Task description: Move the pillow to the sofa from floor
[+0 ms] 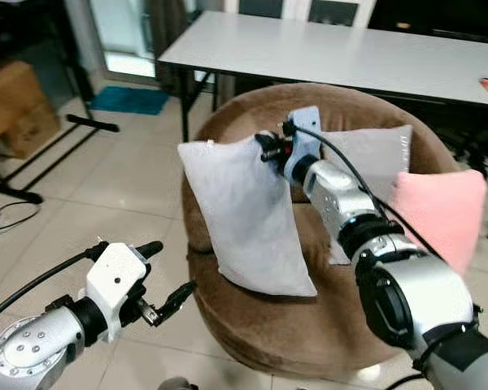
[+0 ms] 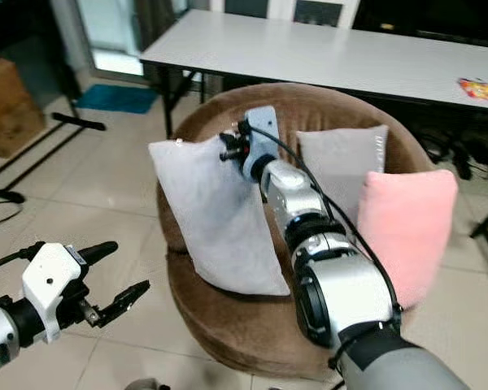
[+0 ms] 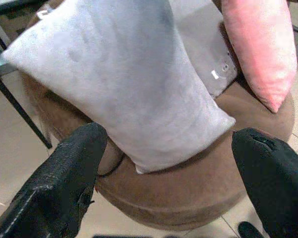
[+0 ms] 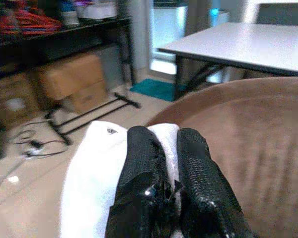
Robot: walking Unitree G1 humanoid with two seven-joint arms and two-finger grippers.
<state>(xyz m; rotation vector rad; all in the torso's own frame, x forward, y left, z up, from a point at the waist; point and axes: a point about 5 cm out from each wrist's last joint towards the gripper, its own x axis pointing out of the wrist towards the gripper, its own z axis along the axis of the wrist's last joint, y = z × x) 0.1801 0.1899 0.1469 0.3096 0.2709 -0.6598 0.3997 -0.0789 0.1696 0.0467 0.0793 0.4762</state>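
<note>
A light grey pillow (image 1: 248,215) stands upright on the seat of the round brown sofa (image 1: 260,321), leaning against its left side. My right gripper (image 1: 268,148) is shut on the pillow's top right corner, and the white fabric (image 4: 171,144) shows pinched between its black fingers (image 4: 141,168). My left gripper (image 1: 167,276) is open, low and to the left of the sofa above the floor, empty. From the left wrist the pillow (image 3: 119,84) lies ahead between the spread fingers (image 3: 64,173).
A second grey pillow (image 1: 378,162) and a pink pillow (image 1: 439,215) lean on the sofa's back. A white table (image 1: 350,57) stands behind it. Cardboard boxes (image 1: 12,106), a black stand's legs (image 1: 41,162) and a teal mat (image 1: 130,99) lie to the left on the tiled floor.
</note>
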